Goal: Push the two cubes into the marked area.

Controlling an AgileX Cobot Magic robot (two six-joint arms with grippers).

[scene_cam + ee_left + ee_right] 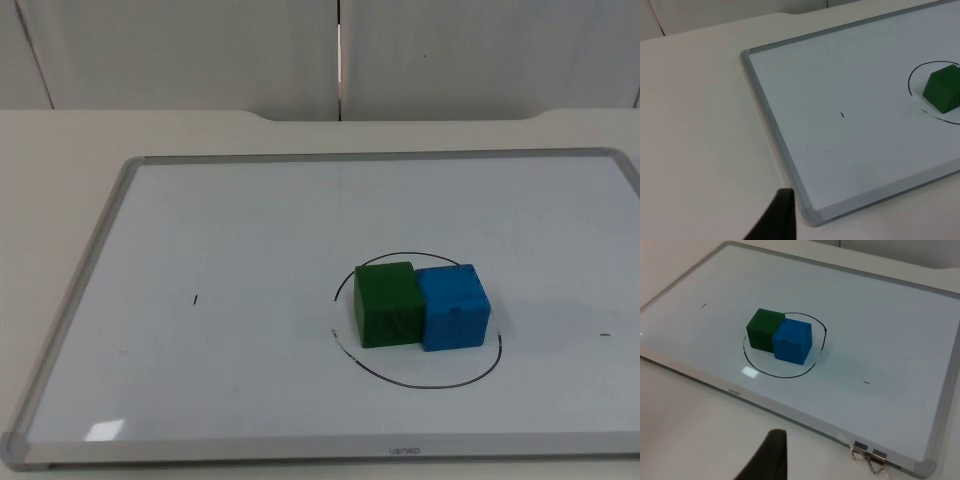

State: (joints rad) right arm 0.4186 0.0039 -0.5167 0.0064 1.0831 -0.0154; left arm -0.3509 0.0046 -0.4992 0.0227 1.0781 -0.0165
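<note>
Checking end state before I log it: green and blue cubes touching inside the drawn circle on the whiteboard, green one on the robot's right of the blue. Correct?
Not quite. The green cube sits on the robot's left of the blue cube, as the top view shows. The rest holds: they touch, inside the drawn circle on the whiteboard.

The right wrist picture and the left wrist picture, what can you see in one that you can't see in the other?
The right wrist view alone has the blue cube, pressed against the green cube inside the drawn circle, plus two metal clips at the whiteboard's edge. The left wrist view alone has the board's rounded corner nearest that arm and a wide stretch of bare table beside it. Both share the whiteboard, the green cube, part of the circle, a small black tick mark and a black fingertip.
</note>
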